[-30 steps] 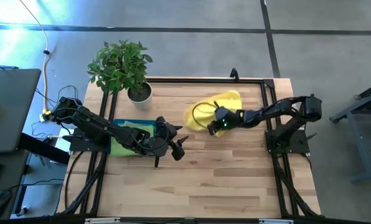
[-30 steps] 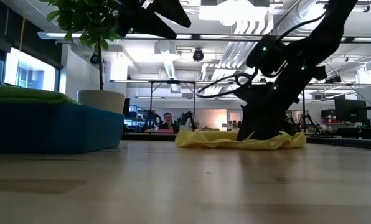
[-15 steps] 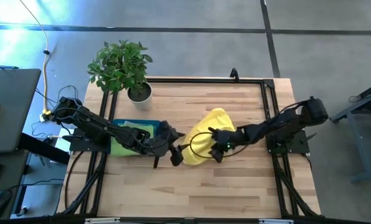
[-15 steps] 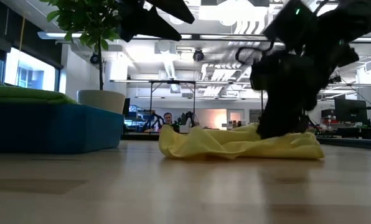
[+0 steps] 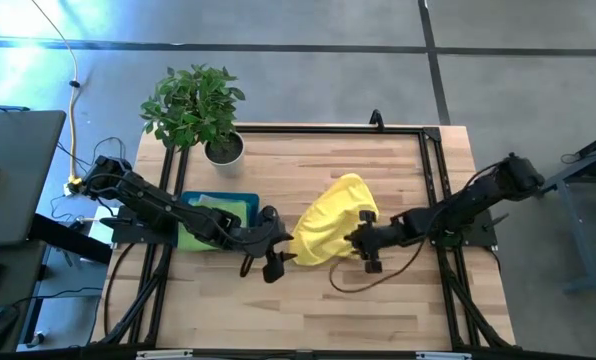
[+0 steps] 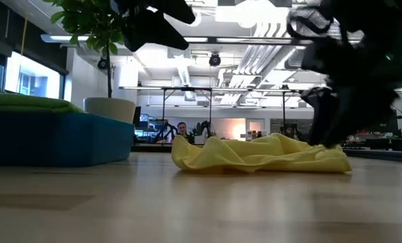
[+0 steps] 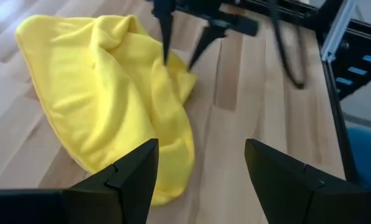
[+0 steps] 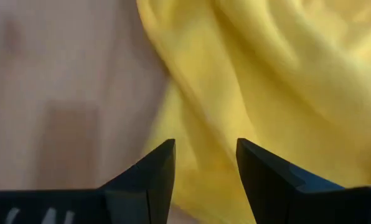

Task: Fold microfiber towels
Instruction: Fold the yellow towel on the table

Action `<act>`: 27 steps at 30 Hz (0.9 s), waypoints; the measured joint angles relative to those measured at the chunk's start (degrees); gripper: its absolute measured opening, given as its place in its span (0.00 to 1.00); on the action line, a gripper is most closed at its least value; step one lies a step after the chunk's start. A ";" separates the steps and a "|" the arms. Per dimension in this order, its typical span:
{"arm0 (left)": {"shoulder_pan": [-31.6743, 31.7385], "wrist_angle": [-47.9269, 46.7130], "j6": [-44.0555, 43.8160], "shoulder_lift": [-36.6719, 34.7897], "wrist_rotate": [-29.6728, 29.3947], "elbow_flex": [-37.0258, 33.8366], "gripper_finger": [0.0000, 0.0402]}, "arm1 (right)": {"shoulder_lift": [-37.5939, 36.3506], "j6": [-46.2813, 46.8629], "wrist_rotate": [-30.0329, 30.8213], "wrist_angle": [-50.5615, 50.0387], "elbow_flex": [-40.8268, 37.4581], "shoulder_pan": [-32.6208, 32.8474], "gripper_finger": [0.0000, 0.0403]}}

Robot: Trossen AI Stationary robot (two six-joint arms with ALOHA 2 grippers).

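Crumpled yellow microfiber towel (image 5: 328,228) lay mid-tabletop (image 5: 378,300), left gripper (image 5: 275,258) hovered just beside its edge, fingers spread and empty, right gripper (image 5: 366,243) at its opposite edge, fingers parted, grasping nothing visible.

Bare wood along near table (image 5: 378,310) edge; teal tray (image 5: 240,203), potted plant (image 5: 196,108) block far-left corner.

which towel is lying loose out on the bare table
The yellow towel, crumpled on the wood between the two claws; the lime green towel sits in the teal tray.
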 joint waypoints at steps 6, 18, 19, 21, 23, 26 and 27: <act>-2.27 -0.01 -0.81 0.00 -0.52 0.00 0.57 | 2.68 -7.66 9.56 -2.52 -0.02 2.28 0.41; -5.26 0.02 -0.96 0.00 -0.87 0.00 0.57 | 3.55 -9.12 13.23 -2.05 0.02 2.26 0.35; -5.53 0.02 -0.93 0.00 -0.87 0.00 0.57 | 3.66 -9.10 13.19 -2.14 0.02 2.26 0.32; -6.04 0.02 -0.98 0.00 -0.87 0.00 0.57 | 3.77 -8.78 13.21 -1.78 0.02 2.26 0.26; -6.51 0.02 -0.98 0.00 -0.89 0.00 0.57 | 3.93 -7.87 13.19 -1.65 0.02 2.26 0.20; -7.08 0.02 -0.94 0.00 -0.89 0.00 0.57 | 3.93 -6.20 13.19 -1.65 0.02 2.26 0.10; -7.21 0.02 -0.85 0.00 -1.04 0.00 0.57 | 3.92 -5.11 13.16 -1.63 0.02 2.26 0.07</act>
